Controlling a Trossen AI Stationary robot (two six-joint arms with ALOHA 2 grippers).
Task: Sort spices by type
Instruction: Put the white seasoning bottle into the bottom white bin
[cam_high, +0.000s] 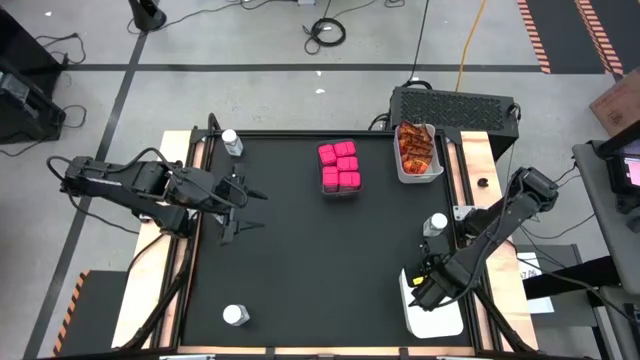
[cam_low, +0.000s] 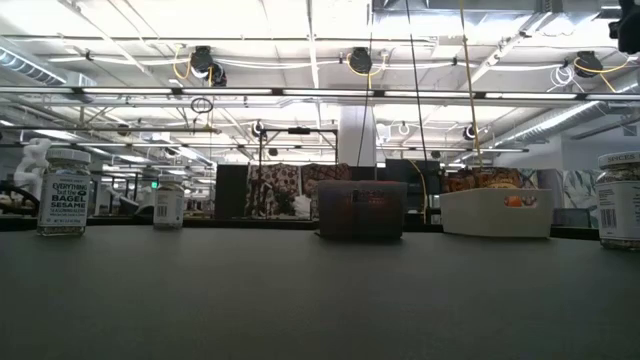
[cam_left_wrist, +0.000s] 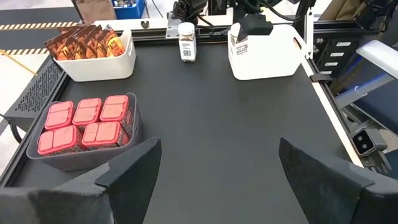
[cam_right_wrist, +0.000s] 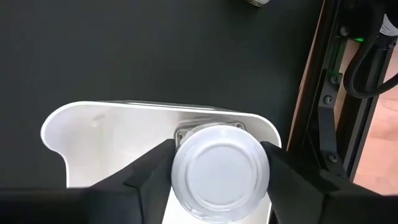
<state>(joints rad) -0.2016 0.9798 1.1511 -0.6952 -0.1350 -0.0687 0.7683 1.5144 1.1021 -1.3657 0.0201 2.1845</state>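
Pink packs fill a dark tray at the far middle. Orange-red sachets lie in a white bin at the far right. Loose clear jars with white lids stand on the mat at the far left, the near left and the right. My right gripper points down into a second white bin at the near right and is shut on another jar. At the left edge my left gripper hangs open above the mat, holding nothing. My right gripper has the jar pinched between its two fingers, which sit on opposite sides of the round white lid. The fingers come from above, pointing down. The jar stands upright inside the white bin; the lid hides its bottom.
The black mat has bare room in its middle and near part. Wooden rails and arm mounts run along the left and right sides. A black box stands behind the far right corner.
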